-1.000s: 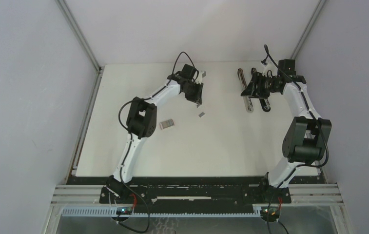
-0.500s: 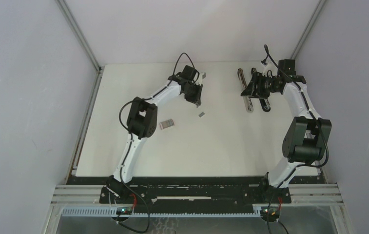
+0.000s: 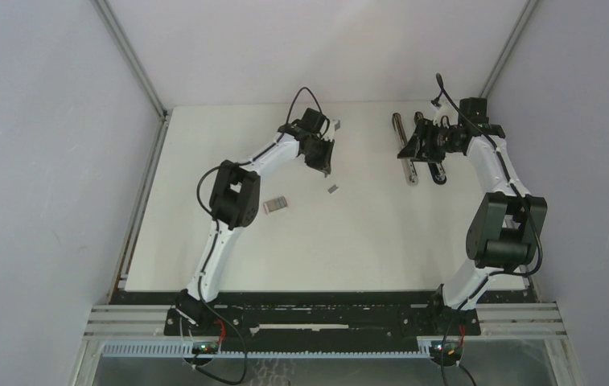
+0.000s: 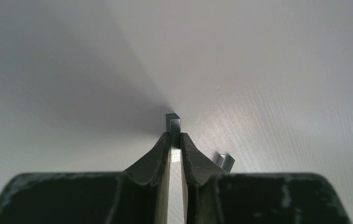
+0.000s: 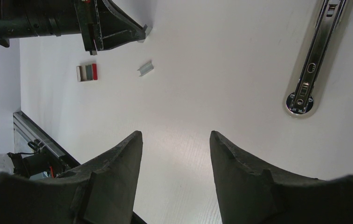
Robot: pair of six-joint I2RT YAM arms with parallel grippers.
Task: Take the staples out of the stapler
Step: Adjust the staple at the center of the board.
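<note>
A loose strip (image 3: 332,190) lies on the desk (image 3: 365,241). At its 11 o'clock, the left end effector (image 4: 175,135) is pinched shut on a staple strip (image 4: 174,123). At 2 o'clock, the right end effector (image 5: 175,135) gapes empty beside the opened stapler (image 3: 408,153). This looks like the strip-clearing step; next comes a low release.

Pinching a staple strip (image 4: 174,125) between the closed left fingers (image 4: 159,154), hiding its lower length from the left wrist view. Covering part of a second strip (image 4: 225,161) behind one finger's edge. Cutting off the stapler (image 5: 315,51) at the top edge of the right wrist view, along with the left arm (image 5: 48,23). Rendering the small box (image 5: 86,72) too tiny for reading its print. Shrinking loose strips (image 3: 332,190) on the tabletop (image 3: 365,233) to specks from above, with the right arm (image 3: 454,141) overlapping the stapler there.
</note>
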